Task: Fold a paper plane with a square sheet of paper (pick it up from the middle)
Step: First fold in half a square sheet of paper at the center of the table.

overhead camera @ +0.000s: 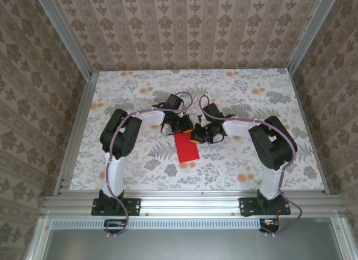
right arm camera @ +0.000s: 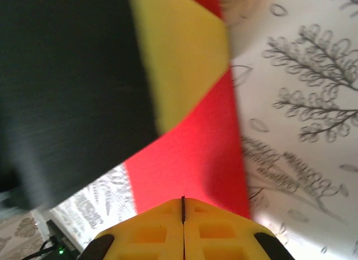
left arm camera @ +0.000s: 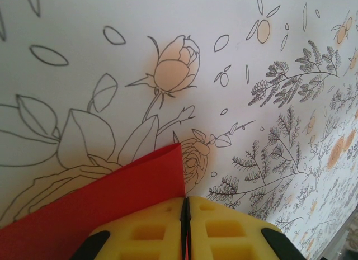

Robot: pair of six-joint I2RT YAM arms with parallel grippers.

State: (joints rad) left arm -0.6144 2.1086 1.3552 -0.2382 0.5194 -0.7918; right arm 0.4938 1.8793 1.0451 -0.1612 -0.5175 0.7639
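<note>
Paper (overhead camera: 187,148) on floral table (overhead camera: 240,92), left pincer (left arm camera: 186,199) pinching it, right pincer (right arm camera: 183,198) clenched alongside.

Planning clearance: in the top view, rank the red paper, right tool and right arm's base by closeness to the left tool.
1. Red paper: pinched in the left tool, on its near side.
2. Right tool: just to its right.
3. Right arm's base: near edge, far right.

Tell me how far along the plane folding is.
Done: at most a first fold; the red paper sheet is a rectangle, not a dart. In hand: left gripper shut on its edge, right gripper shut at it. Left: the pointed folds.
</note>
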